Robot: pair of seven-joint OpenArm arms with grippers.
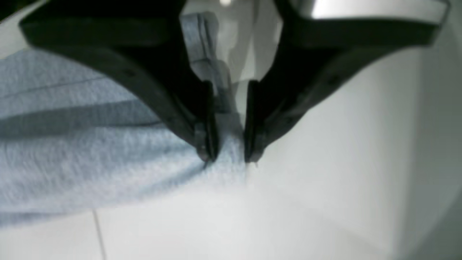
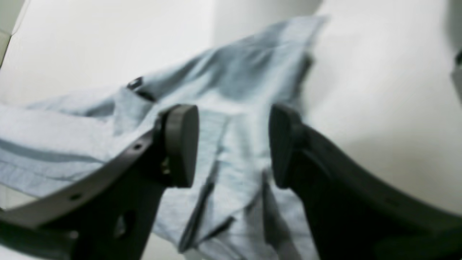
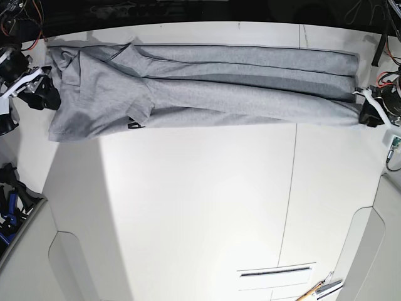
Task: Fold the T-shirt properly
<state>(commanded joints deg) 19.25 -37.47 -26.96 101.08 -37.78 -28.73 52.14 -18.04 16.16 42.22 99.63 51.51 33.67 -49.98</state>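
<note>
Pinching T-shirt (image 1: 90,159) hem, left gripper (image 1: 229,159)

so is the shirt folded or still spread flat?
Partly folded: the T-shirt lies as a long narrow band across the table, its sides turned in lengthwise, not yet folded end to end.

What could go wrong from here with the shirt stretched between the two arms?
1. The left claw pinches only the edge of the T-shirt; a pull could slip it free.
2. The right claw is open astride the cloth at the sleeve end, so it holds nothing and that end may drag.
3. The sleeve end lies bunched with a turned-up flap showing black lettering, which could get folded in crooked.
</note>
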